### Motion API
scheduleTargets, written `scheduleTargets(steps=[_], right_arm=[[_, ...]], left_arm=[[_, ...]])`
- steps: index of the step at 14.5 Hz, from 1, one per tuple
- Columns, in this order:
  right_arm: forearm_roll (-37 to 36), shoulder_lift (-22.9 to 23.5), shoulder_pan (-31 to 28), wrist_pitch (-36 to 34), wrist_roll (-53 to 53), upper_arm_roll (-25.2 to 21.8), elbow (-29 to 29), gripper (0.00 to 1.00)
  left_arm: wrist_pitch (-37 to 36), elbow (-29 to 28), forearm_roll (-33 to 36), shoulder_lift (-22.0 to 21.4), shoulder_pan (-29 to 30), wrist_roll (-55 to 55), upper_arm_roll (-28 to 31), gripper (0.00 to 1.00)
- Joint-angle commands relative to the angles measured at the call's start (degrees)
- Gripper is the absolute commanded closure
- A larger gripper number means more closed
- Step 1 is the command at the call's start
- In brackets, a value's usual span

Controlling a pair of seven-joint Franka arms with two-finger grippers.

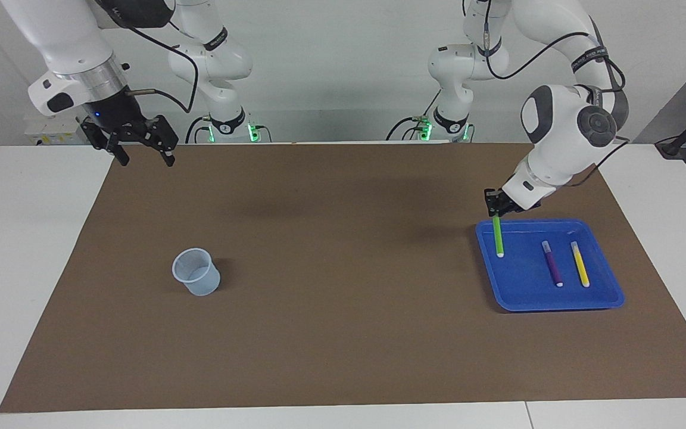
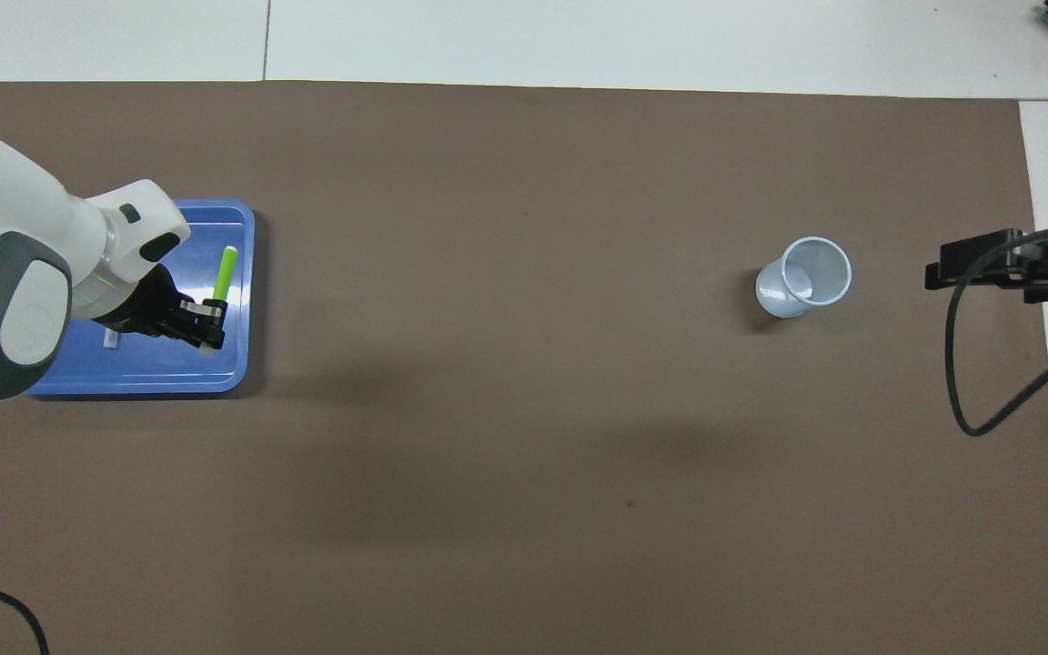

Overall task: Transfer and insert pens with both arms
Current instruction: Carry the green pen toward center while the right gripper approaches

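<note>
Starting at the right arm's end of the table, my right gripper point(image 1: 145, 156) is waiting in the air over the corner of the brown mat point(image 1: 343, 333), its fingers spread wide and holding nothing. The pale cup point(image 1: 196, 272) is standing upright on the mat, well apart from everything else.

Toward the left arm's end, my left gripper point(image 1: 496, 210) is pinching the green pen point(image 1: 499, 237) near one end, fingers pressed tight on it. The pen is almost level, white tip pointing away from the robots, in the air over the edge of the blue tray point(image 1: 557, 307) that faces the cup.

I am judging this pen to be light, stiff and smooth. Gripped this near one end, it is likely to swing or twist if I am moving fast. For a handover, I am thinking the right fingers should be taking the bare green barrel sticking out from my grip, squarely across it.

The purple pen point(image 1: 552, 264) and the yellow pen point(image 1: 579, 264) are lying side by side in the tray, apart from each other, white tips pointing away from the robots.
</note>
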Motion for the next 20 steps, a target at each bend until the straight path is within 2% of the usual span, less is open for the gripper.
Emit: scheduleTargets(steps=[1,2,6,7,8,9,10,13,15,17,20], right_arm=[[6.3,3.1,0.0,4.4,8.0,1.0,1.0,0.0],[8.9,3.5,1.1,5.7,12.0,1.6,1.2,0.0],[18.3,6.7,9.2,18.2,28.9,1.8,1.1,0.0],[19.9,8.3,11.3,21.3,30.9,1.8,1.1,0.0],[24.7,10.3,12.7,25.4,31.4,1.8,1.2,0.0],[28.3,13.4,14.0,29.4,31.3,1.8,1.2,0.0],[28.9,16.6,15.4,31.2,31.0,1.8,1.2,0.0],[29.9,17.7,16.4,30.5,30.4,2.7,1.0,0.0],[30.2,17.5,16.8,29.0,25.5,3.1,-0.5,0.0],[30.2,16.8,16.7,24.2,21.7,3.1,-1.1,0.0],[30.1,14.8,16.1,17.0,14.4,3.0,-1.1,0.0]], left_arm=[[-3.2,-0.2,-4.8,-2.2,-2.3,-6.0,-0.5,1.0],[-4.4,-0.1,-7.1,-2.6,-2.9,-7.8,-0.6,1.0],[-5.0,-1.1,-16.0,-4.7,-7.5,-16.2,-1.9,1.0],[-4.0,-1.1,-18.5,-4.7,-9.5,-18.9,-1.9,1.0],[-2.5,-1.1,-21.0,-4.6,-12.2,-21.7,-1.8,1.0],[-0.1,-1.1,-22.9,-4.5,-14.4,-24.8,-1.9,1.0],[2.2,-1.0,-23.9,-4.3,-16.6,-26.4,-1.9,1.0],[9.6,-1.0,-25.6,-4.5,-21.9,-32.0,-2.0,1.0],[15.2,-0.9,-27.4,-4.7,-24.3,-35.1,-1.9,1.0],[21.6,-1.1,-27.4,-4.5,-25.7,-37.3,-2.0,1.0],[26.4,-1.4,-27.4,-4.0,-26.3,-37.6,-2.0,1.0]])
